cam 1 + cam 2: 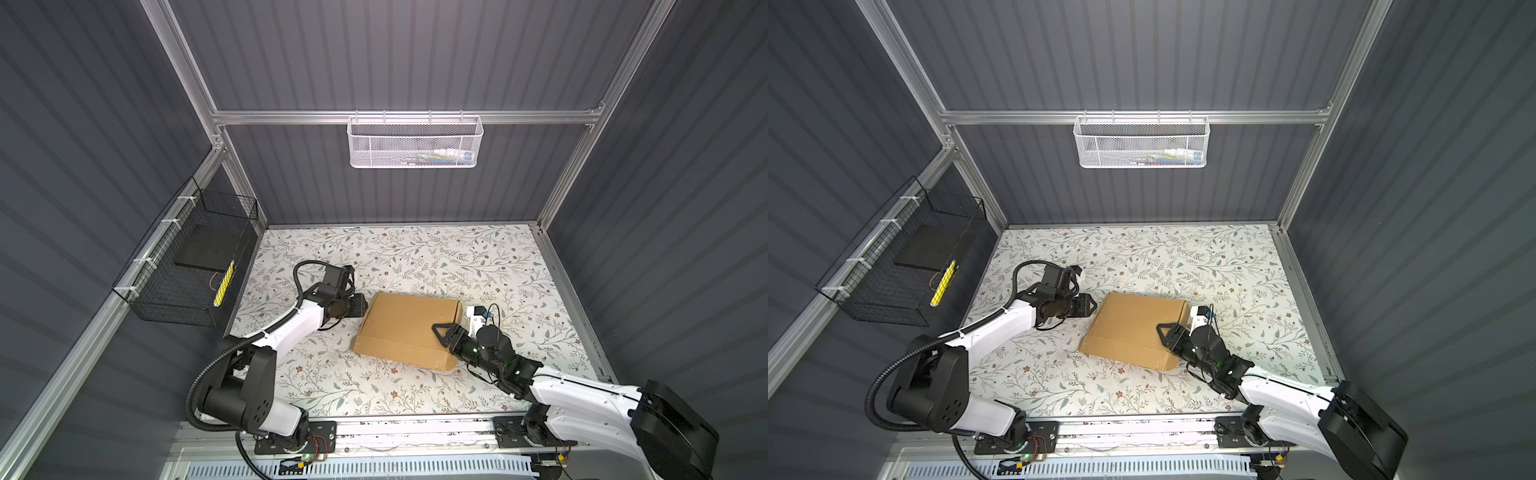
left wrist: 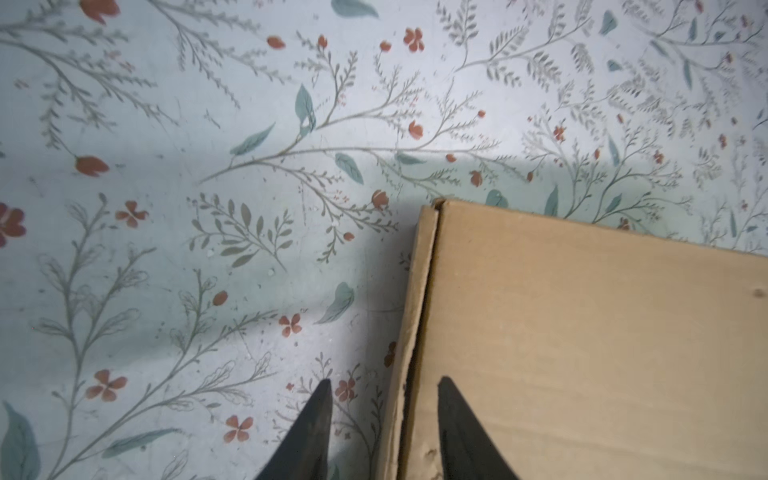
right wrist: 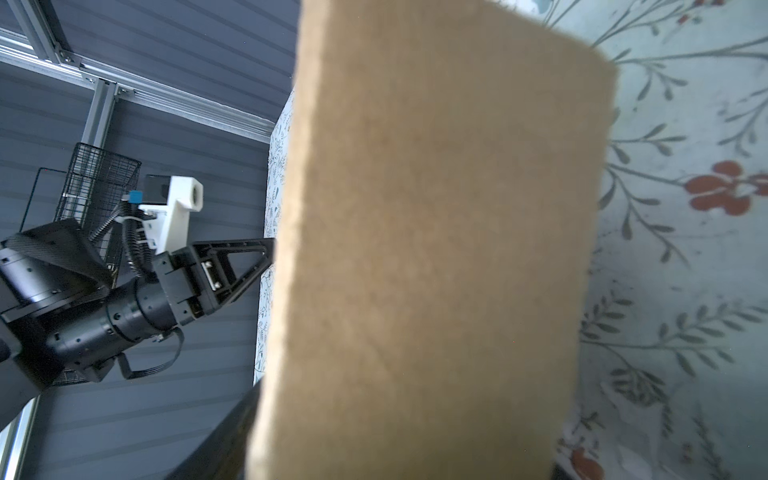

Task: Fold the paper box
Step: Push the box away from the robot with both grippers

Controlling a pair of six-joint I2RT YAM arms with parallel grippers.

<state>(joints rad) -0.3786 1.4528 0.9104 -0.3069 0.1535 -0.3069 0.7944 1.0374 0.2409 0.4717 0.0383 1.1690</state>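
1. Progress: the plain brown corrugated cardboard paper box lies mid-way on the floral-print table, between the two arms. It already reads as a closed shallow mailer, lid down.
2. Left to do, as I judge it: a rounded tab pokes out at the near right corner, and the side seam gapes slightly.
3. Left gripper: low, jaws parted astride the box's left edge, holding nothing.
4. Right gripper: angled in from the right, one finger over the lid and its jaws spanning the box's side. Clamped or merely around it: cannot tell.
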